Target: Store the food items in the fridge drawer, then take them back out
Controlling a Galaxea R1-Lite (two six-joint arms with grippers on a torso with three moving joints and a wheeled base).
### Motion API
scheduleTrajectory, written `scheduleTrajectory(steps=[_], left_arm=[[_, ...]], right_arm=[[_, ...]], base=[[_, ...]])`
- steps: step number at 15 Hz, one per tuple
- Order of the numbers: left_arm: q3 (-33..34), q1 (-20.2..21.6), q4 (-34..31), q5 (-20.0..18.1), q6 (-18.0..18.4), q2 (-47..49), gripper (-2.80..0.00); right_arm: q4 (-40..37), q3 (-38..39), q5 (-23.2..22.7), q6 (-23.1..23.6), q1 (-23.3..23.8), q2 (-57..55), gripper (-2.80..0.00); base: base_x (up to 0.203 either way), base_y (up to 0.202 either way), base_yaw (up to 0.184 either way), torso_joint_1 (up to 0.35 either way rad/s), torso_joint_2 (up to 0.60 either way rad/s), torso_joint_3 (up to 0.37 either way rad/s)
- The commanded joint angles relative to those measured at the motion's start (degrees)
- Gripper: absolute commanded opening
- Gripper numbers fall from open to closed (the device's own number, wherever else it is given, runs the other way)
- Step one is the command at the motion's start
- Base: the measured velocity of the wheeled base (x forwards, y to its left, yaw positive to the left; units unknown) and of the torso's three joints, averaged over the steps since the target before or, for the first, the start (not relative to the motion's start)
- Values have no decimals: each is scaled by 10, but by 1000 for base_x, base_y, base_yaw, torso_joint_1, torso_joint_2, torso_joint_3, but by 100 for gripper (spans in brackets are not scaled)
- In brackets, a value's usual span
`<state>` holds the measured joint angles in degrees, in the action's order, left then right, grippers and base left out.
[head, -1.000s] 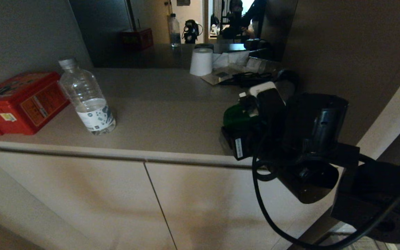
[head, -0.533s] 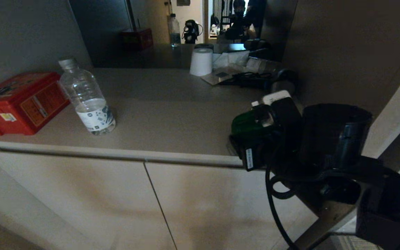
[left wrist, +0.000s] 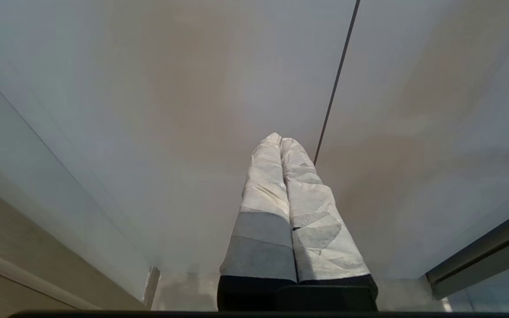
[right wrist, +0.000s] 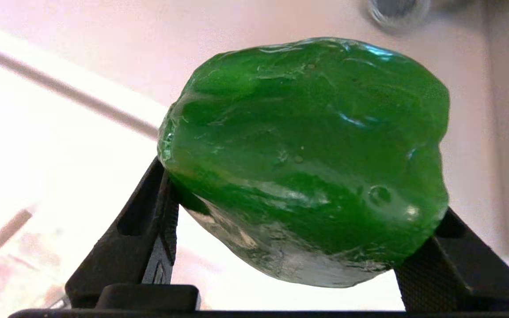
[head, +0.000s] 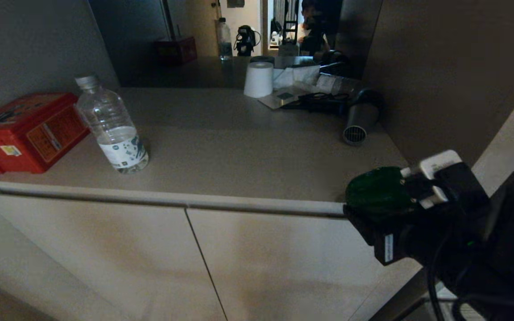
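Right claw (head: 375, 209) is clamped on my green pepper (head: 375, 194), holding it off the table's (head: 221, 151) front right corner; left claw (left wrist: 281, 141) hangs pressed together by the cabinet door (left wrist: 148, 110).

1. Right pincer (head: 375, 209) clamped on the green bell pepper (head: 375, 194), just off the counter's (head: 221, 147) near right edge.
2. Water bottle (head: 110, 127) and red box (head: 25, 131), left.
3. Hair dryer (head: 358, 118) and white roll (head: 259, 79), far right.

right hand (head: 384, 209) with green pepper (head: 375, 192) now lower, off the counter (head: 221, 156)
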<state>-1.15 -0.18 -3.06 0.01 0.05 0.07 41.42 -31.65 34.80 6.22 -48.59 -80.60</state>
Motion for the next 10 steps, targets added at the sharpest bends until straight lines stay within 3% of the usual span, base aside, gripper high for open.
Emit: scheduleTrajectory(steps=[1,7,10], left_arm=[[0,0,0,1,0,0,-280],[0,0,0,0,0,0,-280],[0,0,0,0,0,0,-280]], right_arm=[[2,54,2,2,0,83,-280],[1,196,2,-1,0,168,-280],[0,218,3,-1,0,199,-280]], base=[[0,0,0,0,0,0],[0,0,0,0,0,0],[-3,5,-118,4,3,1]])
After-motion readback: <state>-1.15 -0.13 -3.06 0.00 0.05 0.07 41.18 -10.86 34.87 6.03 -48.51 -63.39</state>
